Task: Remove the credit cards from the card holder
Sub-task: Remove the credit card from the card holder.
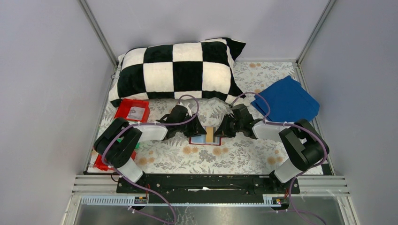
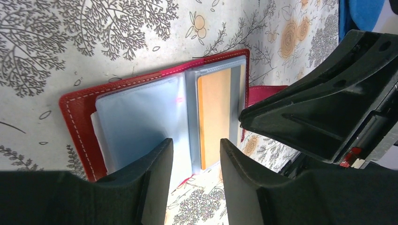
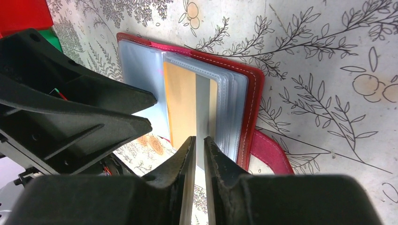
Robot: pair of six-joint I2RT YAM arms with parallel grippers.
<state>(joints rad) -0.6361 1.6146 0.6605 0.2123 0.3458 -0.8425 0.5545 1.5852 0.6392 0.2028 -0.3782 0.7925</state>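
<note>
The red card holder (image 1: 199, 139) lies open on the floral cloth between my two grippers. In the left wrist view its red cover (image 2: 77, 122) frames pale blue sleeves, and a yellowish card (image 2: 213, 117) sits in the right sleeve. My left gripper (image 2: 196, 143) is open, empty, and straddles the holder's near edge by the fold. In the right wrist view the same card (image 3: 183, 105) has a grey stripe. My right gripper (image 3: 199, 139) is almost shut, a thin slit left, tips at that card's near edge, gripping nothing I can see. The red strap tab (image 3: 272, 152) sticks out beside it.
A black-and-white checked pillow (image 1: 178, 70) lies at the back. A folded blue cloth (image 1: 286, 101) is at the back right. A red tray (image 1: 133, 111) stands at the left, and another red tray (image 1: 99, 163) sits partly under the left arm. Grey walls close in on three sides.
</note>
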